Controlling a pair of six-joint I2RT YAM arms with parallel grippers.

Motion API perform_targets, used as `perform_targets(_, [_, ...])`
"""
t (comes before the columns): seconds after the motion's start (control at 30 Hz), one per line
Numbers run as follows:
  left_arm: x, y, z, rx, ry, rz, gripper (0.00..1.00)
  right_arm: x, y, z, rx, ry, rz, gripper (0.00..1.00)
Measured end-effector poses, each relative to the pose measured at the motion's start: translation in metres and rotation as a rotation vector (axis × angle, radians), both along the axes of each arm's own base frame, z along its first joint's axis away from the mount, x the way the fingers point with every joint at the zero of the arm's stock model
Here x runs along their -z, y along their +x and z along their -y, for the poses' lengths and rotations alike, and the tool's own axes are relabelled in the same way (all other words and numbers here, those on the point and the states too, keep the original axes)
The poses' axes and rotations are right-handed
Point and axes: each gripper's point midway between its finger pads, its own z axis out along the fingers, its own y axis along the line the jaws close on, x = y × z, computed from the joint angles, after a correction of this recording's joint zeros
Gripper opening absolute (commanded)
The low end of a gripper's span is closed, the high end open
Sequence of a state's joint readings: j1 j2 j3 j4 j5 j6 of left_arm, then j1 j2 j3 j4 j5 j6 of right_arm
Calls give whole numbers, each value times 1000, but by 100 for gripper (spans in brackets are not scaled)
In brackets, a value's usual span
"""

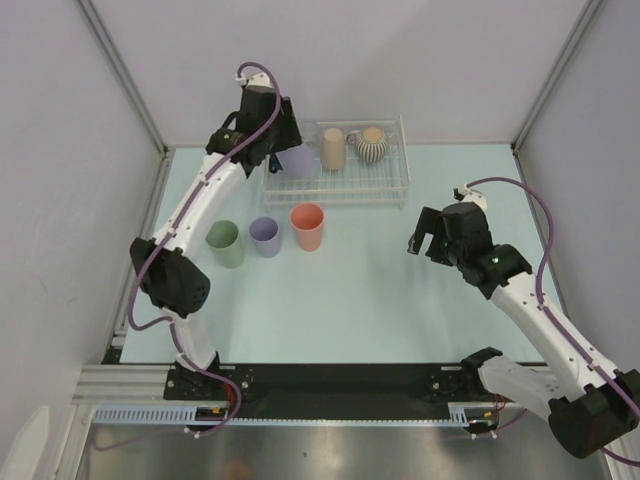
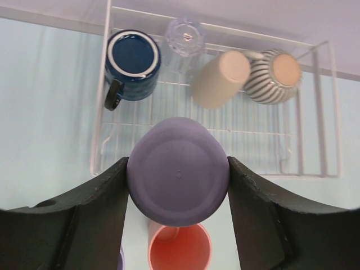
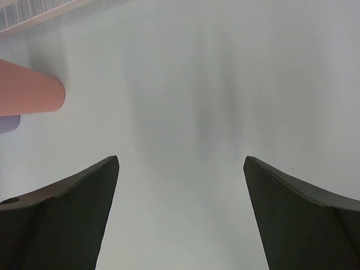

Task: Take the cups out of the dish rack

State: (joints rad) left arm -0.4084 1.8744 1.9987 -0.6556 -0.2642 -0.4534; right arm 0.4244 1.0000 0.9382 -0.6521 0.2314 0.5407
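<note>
"What was on the left?"

"The left pincer [image 2: 177,185] was clamped on a lavender cup [image 2: 179,166] at the left end of the dish rack [image 1: 340,192]."

"And further along?"

"A green cup [image 1: 226,243], a second lavender cup [image 1: 265,237] and a salmon cup [image 1: 307,226] stood on the table [image 1: 380,300] before the rack. Inside sat a navy mug [image 2: 133,59], clear cup [image 2: 184,39], tan cup [image 2: 219,79] and ribbed mug [image 2: 275,76]. The right pincer [image 3: 180,185] hung spread wide, holding nothing."

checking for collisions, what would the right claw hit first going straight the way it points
Probably just the bare table: the open right claw frames only tabletop ahead. The salmon cup lies left of that line, though depth is unclear.
</note>
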Motion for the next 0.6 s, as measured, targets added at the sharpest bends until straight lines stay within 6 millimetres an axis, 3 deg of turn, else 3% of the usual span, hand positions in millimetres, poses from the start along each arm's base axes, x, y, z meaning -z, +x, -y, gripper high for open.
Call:
perform_targets(0.2, [-55,-22,9,73,-119,113,0,-2,2,0,-1,4,11,100])
perform_targets(0.33, [-81,-53,10,135,-244,176,0,-8,6,1,-2,27,31,100])
perform_targets(0.43, [-84,-75,6,167,-350,197,0,-16,10,-3,-14,77,55,100])
perform_targets(0.6, [-71,-102,2,218,-519,200,0,-43,14,-17,-62,206,137,100])
